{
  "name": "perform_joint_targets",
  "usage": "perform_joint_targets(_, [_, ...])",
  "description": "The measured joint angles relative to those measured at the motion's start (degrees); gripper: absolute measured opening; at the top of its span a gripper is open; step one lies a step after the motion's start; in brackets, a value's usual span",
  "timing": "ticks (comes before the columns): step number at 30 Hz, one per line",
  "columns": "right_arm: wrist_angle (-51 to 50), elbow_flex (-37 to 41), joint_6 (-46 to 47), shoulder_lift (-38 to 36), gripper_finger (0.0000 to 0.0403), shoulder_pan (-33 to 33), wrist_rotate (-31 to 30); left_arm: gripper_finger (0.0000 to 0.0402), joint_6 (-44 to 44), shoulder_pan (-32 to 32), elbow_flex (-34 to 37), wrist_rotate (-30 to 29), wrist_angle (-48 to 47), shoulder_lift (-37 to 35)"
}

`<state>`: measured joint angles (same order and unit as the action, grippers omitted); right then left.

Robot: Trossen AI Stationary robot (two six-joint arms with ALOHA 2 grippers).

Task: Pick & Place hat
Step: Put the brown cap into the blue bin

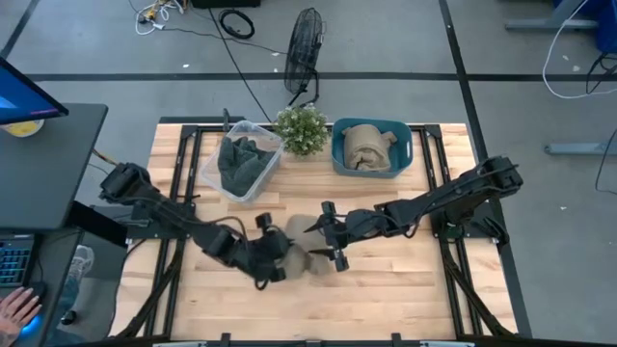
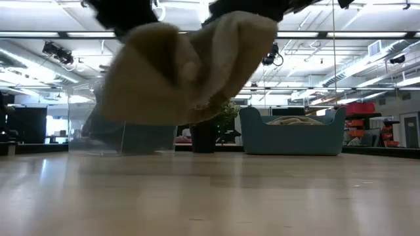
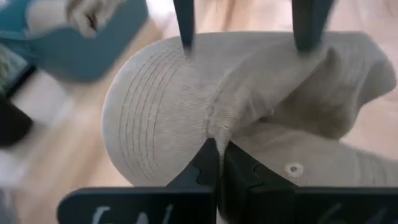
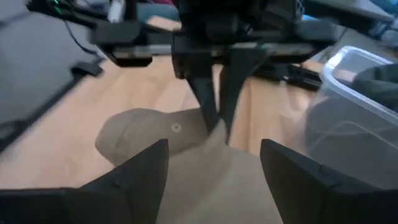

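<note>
The beige hat (image 1: 310, 253) is lifted clear above the middle of the wooden table (image 1: 386, 289); the low view shows the hat (image 2: 184, 72) hanging well off the tabletop. My left gripper (image 1: 280, 253) comes in from the left and is shut on it. My right gripper (image 1: 333, 241) comes in from the right, open. In the right wrist view its fingers (image 4: 146, 168) stand wide apart on either side of the hat (image 4: 143, 137). In the left wrist view their tips sit at the hat's far side (image 3: 186, 37); whether they touch it I cannot tell. My left gripper (image 3: 217, 149) pinches a raised fold of the hat's cloth between its two fingers, where the crown meets the brim. The right wrist view shows the fingers (image 4: 214, 109) pointing down onto it from above. The hat hangs below them, lifted clear.
At the far side stand a clear plastic bin with dark green cloth (image 1: 241, 164), a small potted plant (image 1: 301, 128) and a blue bin holding beige hats (image 1: 371, 146). A desk with a monitor stands left of the table (image 1: 48, 164), and a person's hand shows there (image 1: 19, 308).
</note>
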<state>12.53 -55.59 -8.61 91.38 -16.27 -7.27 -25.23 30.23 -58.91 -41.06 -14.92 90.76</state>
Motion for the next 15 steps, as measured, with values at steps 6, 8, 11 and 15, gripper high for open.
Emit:
perform_joint_targets(6, [0.32,0.0,0.03,2.67,0.0259,0.62,-2.71,0.0011,8.77,-4.62,-0.05,0.04,5.57,0.02])
perform_joint_targets(8, [-0.07,-0.02,-0.07,3.24,0.0259,0.79,-6.73,0.0011,10.64,-5.57,-0.05,0.24,5.88,0.02])
perform_joint_targets(11, [-1.24,-0.04,-1.99,3.82,0.0259,1.01,-13.46,0.0008,13.91,-6.21,-0.05,1.18,6.8,0.02])
perform_joint_targets(15, [-3.27,-0.17,-2.85,3.78,0.0255,1.8,-15.28,0.0006,14.1,-6.17,-0.05,1.6,7.28,0.04])
